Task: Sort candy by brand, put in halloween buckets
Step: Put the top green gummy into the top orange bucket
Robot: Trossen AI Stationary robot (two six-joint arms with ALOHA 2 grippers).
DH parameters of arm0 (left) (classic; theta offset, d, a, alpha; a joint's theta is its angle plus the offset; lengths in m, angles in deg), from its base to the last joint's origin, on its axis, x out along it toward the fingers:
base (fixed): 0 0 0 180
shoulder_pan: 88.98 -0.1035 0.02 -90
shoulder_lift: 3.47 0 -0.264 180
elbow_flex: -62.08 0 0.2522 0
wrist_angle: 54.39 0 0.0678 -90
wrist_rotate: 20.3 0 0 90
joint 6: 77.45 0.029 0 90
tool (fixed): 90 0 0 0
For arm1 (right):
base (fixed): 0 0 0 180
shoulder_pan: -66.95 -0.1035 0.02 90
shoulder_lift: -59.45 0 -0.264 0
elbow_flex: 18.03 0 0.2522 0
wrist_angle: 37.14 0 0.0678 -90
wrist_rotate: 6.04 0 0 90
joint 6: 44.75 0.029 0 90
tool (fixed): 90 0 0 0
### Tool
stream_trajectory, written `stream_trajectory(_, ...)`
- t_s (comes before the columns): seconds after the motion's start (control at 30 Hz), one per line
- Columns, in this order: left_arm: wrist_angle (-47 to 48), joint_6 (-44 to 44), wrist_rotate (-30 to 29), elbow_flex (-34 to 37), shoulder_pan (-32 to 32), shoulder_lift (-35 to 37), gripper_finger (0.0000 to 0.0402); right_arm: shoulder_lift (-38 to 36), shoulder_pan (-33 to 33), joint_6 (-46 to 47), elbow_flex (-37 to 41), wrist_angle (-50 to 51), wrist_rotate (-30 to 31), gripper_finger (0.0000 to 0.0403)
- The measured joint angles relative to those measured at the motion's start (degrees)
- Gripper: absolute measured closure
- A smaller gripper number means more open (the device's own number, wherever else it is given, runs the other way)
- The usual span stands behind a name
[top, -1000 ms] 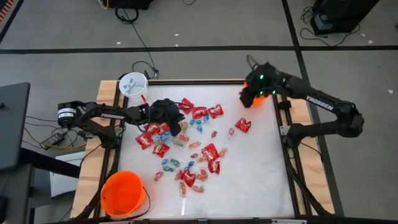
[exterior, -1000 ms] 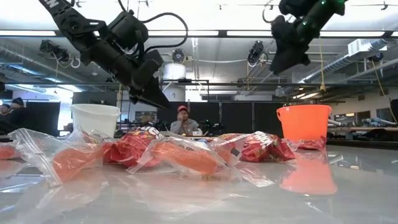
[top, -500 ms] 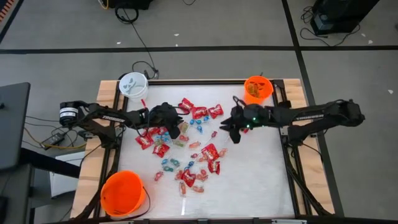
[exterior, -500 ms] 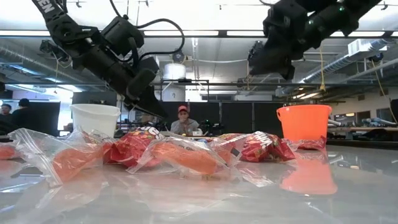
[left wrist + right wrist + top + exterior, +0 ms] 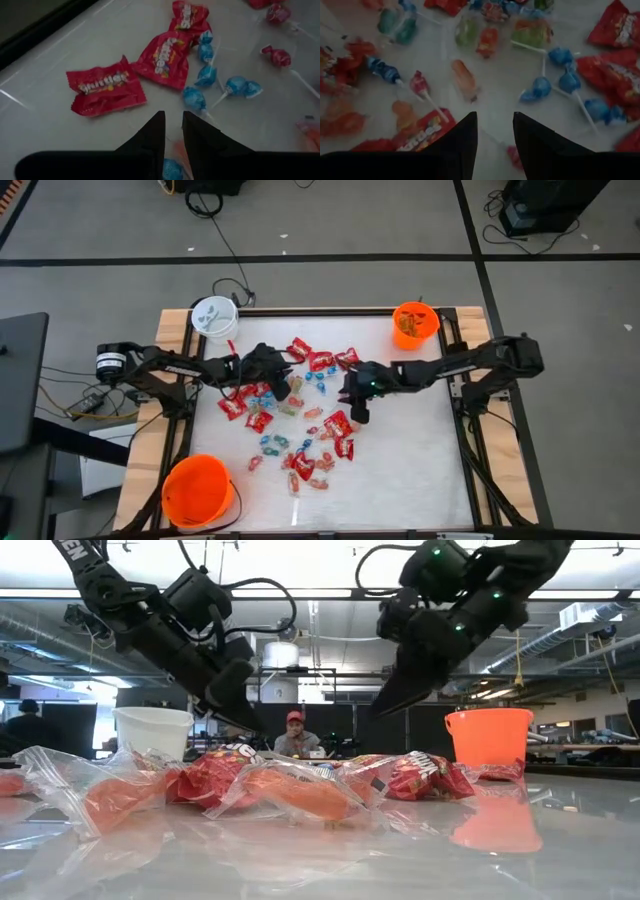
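Both claws over the candy pile, nothing gripped.
Left claw at pile's 10 o'clock, fingers narrow, empty. Right claw at pile's 3 o'clock, fingers apart, empty. Table corners: white bucket 11 o'clock, small orange bucket 1 o'clock, large orange bucket 7 o'clock.

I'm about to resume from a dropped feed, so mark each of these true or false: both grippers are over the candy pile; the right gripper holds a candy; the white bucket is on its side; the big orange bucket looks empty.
1. Both grippers are over the candy pile. True: left gripper and right gripper hover above the candy.
2. The right gripper holds a candy. False: its fingers are apart and empty.
3. The white bucket lies on its side. False: it stands upright.
4. The large orange bucket looks empty. True.
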State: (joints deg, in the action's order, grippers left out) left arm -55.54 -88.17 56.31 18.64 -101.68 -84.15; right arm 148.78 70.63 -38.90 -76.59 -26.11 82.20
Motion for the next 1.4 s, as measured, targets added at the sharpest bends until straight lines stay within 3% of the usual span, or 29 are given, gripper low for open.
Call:
stream_trajectory(0.2,-1.08,2.38,-0.13,0.00,-0.02,-2.07,0.0326,9.89,0.04,-4.68,-7.29,-5.94,-0.36,0.0266)
stream_trajectory(0.33,-5.26,2.57,2.49,0.00,-0.02,-6.17,0.0310,14.30,-1.64,-4.77,-12.92,0.53,3.57,0.0266)
stream_trajectory(0.43,-6.83,1.64,6.39,-0.08,0.04,-9.26,0.0289,14.70,-2.16,-4.77,-13.46,3.54,5.33,0.0266)
stream_trajectory(0.7,-9.10,1.79,7.32,-0.46,-0.04,-15.13,0.0252,11.40,-4.13,-2.86,-11.12,3.83,5.14,0.0266)
stream_trajectory(0.8,-9.02,1.57,7.32,-0.42,-0.04,-15.01,0.0279,11.31,-4.44,-2.90,-11.12,2.80,5.18,0.0266)
stream_trajectory(0.97,-9.22,-0.39,7.71,-0.12,-0.04,-13.44,0.0384,10.87,-5.44,-1.39,-11.04,3.09,3.87,0.0266)
stream_trajectory(1.13,-10.46,-4.73,7.99,0.00,0.45,-8.59,0.0392,6.22,-8.47,1.86,-11.01,4.61,0.46,0.0266)
stream_trajectory(1.4,-22.74,1.40,7.24,-0.20,1.80,-0.84,0.0398,-4.60,-10.88,2.06,-11.04,6.43,12.50,0.0266)
